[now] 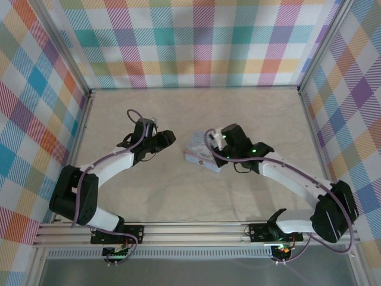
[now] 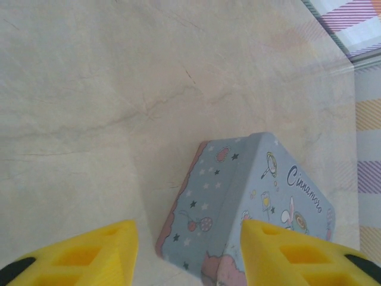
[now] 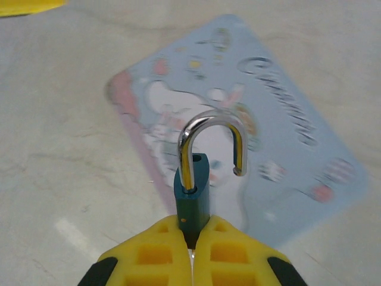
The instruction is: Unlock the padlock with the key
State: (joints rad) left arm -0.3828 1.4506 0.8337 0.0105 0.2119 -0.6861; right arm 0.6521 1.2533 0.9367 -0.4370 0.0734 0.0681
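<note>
Pinching the padlock (image 3: 191, 193), right fingers (image 3: 158, 253) point at the tin (image 3: 297, 149).

There is one small teal metal padlock (image 3: 191, 193) with a silver shackle and one pale-blue rectangular cartoon tin (image 3: 297, 167). Two yellow-fingered grippers are present: the left gripper (image 2: 187, 253) and the right gripper (image 3: 191, 238).

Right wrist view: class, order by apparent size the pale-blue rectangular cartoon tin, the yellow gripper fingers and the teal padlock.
1. Pale-blue cartoon tin.
2. Yellow gripper fingers: nearest the camera and cropped, so unsure.
3. Teal metal padlock.
</note>
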